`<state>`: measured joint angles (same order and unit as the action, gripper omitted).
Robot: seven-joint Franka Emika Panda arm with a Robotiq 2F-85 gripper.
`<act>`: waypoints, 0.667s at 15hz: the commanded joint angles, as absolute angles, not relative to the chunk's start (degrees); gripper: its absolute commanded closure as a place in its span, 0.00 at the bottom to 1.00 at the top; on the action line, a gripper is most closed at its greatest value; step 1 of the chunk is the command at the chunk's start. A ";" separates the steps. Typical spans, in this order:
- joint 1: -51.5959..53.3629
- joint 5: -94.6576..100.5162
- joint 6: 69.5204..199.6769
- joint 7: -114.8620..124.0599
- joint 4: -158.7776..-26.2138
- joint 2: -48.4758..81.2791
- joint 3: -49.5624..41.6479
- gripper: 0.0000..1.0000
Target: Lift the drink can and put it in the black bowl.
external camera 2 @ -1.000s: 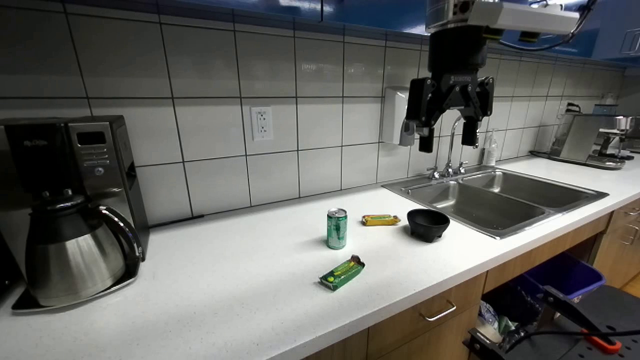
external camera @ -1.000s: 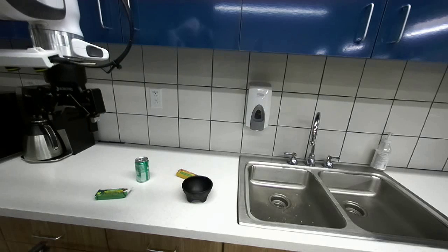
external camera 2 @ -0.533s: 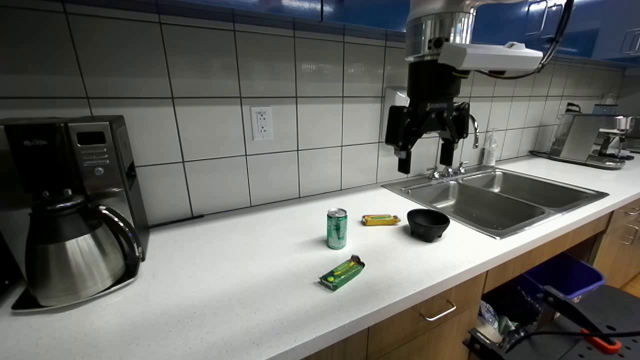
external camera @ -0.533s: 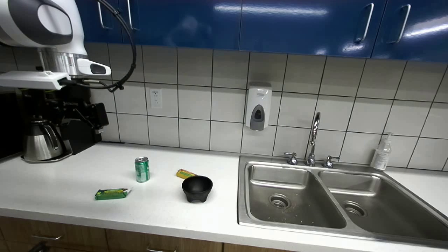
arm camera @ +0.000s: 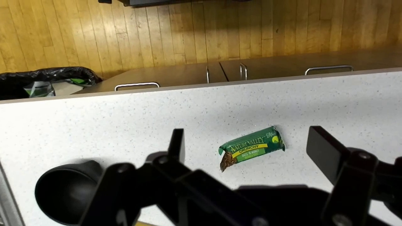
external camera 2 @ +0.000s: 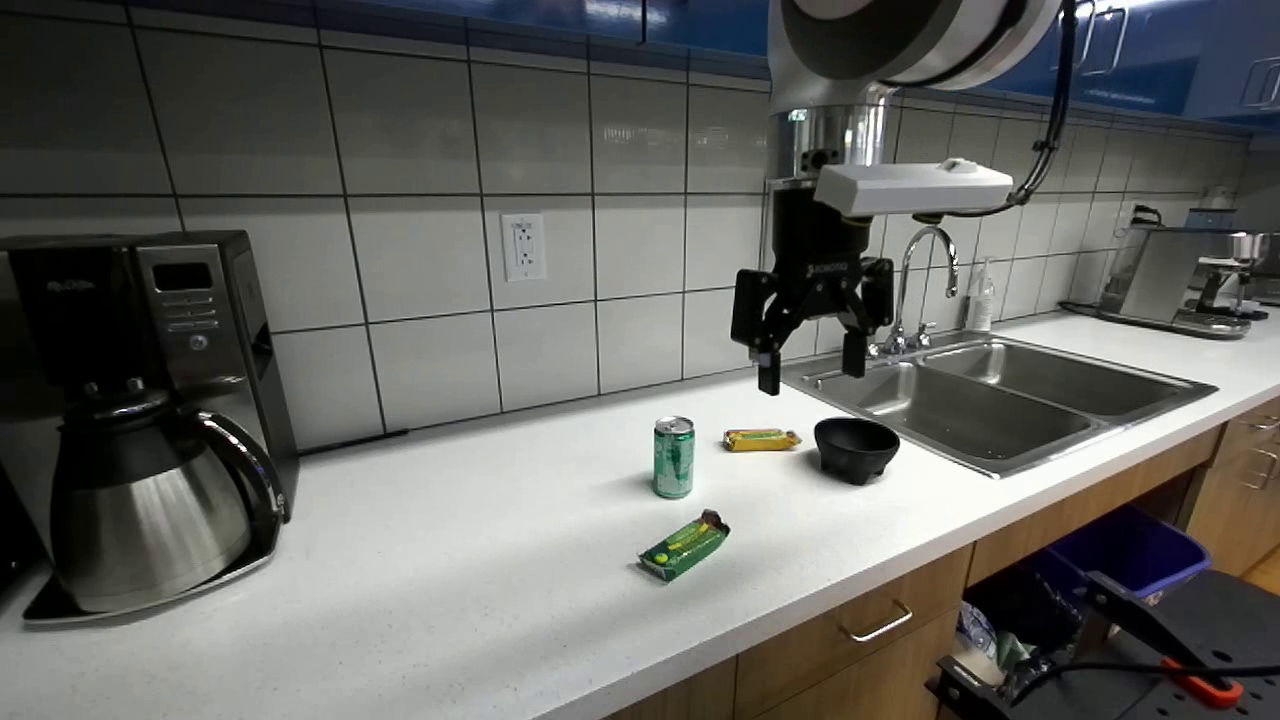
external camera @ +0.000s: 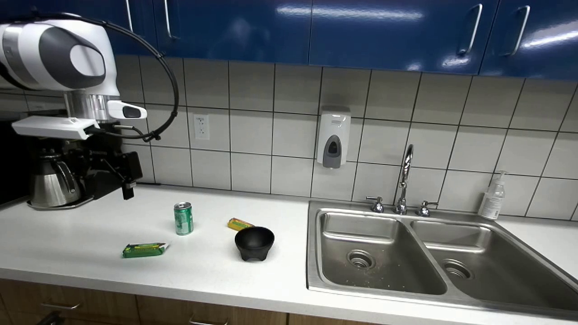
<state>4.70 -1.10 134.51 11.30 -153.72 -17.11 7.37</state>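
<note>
Claw (external camera 2: 812, 375), one, mine: spread wide and gripping nothing, aloft over the counter (external camera 2: 450, 560); so parted, I judge, to straddle a cylinder. Drink can (external camera 2: 673, 458), one, green: upright on the counter in both exterior views, touching none of its neighbours; its free sides should suit a pinch from above. Black bowl (external camera 2: 856, 450), one: mouth up, between the can and the sink (external camera: 314, 253), fit, I reckon, to receive. Yellow packet (external camera 2: 760, 440), one: flat just beside the bowl, likely no part of my errand. Green packet (arm camera: 251, 146), one: on the counter near the can; the wrist view frames it within my gap and shows no can, so I should probably shift before lowering.
</note>
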 commanded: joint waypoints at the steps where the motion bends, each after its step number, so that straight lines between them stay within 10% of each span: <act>1: 4.31 -1.21 134.70 14.14 -148.56 -10.12 7.76 0.00; 10: 4.05 -0.78 132.11 17.83 -136.84 3.91 5.45 0.00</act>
